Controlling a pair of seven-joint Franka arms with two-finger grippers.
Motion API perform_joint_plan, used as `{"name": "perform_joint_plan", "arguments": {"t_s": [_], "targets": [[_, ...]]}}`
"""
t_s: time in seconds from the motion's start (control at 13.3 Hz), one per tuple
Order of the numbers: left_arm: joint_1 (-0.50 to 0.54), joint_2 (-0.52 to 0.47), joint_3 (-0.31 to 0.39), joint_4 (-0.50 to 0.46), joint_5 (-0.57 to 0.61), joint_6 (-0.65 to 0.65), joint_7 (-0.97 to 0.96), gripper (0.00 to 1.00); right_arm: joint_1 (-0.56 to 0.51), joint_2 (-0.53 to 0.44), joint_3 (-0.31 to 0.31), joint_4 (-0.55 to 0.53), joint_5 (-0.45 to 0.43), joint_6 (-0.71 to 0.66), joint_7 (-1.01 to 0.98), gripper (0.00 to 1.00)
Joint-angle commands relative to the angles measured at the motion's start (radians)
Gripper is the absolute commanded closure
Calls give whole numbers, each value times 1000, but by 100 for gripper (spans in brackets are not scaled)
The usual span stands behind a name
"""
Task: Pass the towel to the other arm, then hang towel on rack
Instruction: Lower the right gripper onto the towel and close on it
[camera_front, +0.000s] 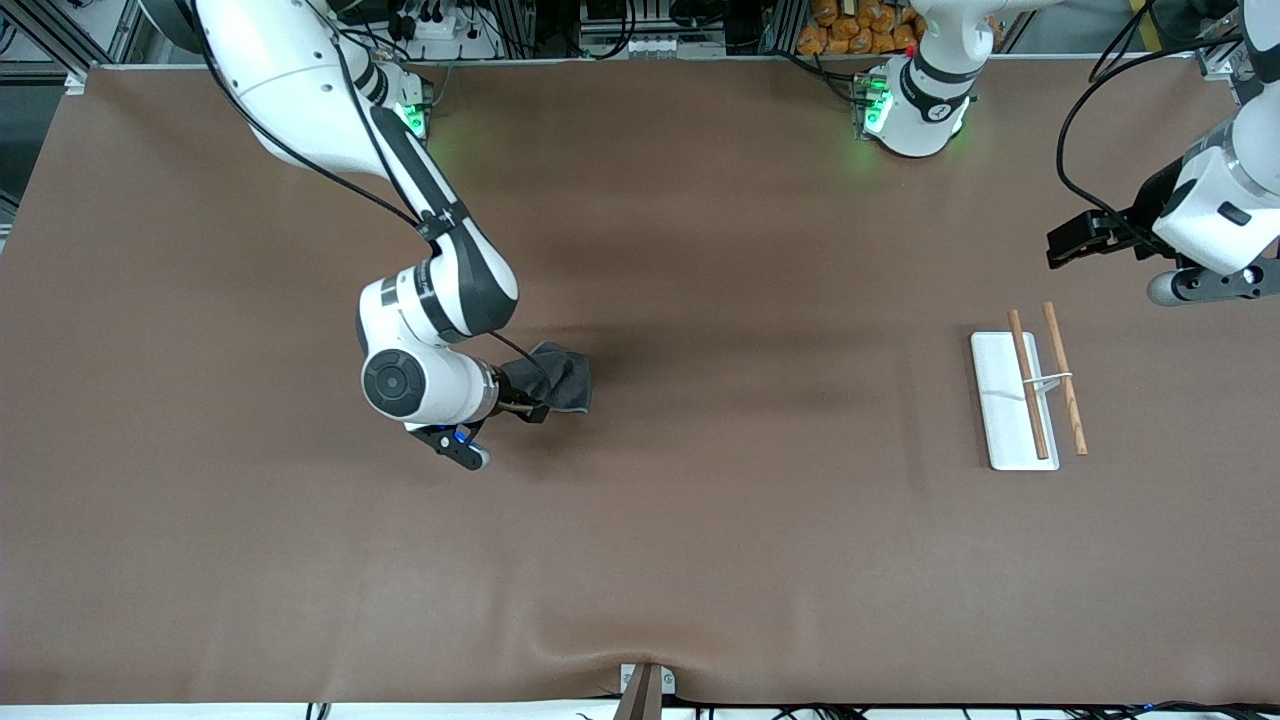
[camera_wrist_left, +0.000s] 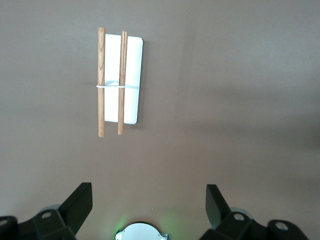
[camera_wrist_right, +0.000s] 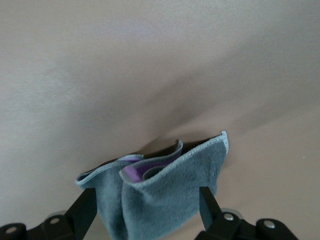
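A: What lies lowest in the front view?

B: The right gripper (camera_front: 520, 395), over the brown table (camera_front: 700, 560) toward the right arm's end. Its fingers (camera_wrist_right: 82, 212) are closing on the towel (camera_front: 560, 378), a dark grey cloth with a lighter stitched edge. In the right wrist view the towel (camera_wrist_right: 165, 192) is bunched between the two fingers, folds upright, a purple inner face showing at the top of the folds.

A: Is the towel touching the table?

B: That cannot be told; a shadow lies on the table just beside it.

A: And the rack?

B: The rack (camera_front: 1025, 400) stands toward the left arm's end, well apart from the towel: a flat white base with two parallel brown rods joined by a thin white wire. One rod lies over the base, the other just off its edge.

A: The left gripper?

B: The left gripper (camera_wrist_left: 150, 207) waits in the air near the rack (camera_wrist_left: 122, 80), fingers (camera_wrist_left: 80, 202) spread wide with nothing between them.
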Motion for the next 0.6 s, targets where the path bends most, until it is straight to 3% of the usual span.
{"name": "perform_joint_plan", "arguments": {"t_s": [0.0,0.15,0.3,0.53], "targets": [[3,-10,-4,-13,6,13,12,0,25,23,-7,-13,-20,62,13,18],[3,-10,-4,-13,6,15,12,0,30,35,-7,-13,-20,72,14,35],[3,-10,-4,-22,6,16,12,0,41,47,-7,-13,-19,82,16,39],[3,-11,-4,-26,6,19,12,0,41,47,-7,-13,-19,75,14,77]]}}
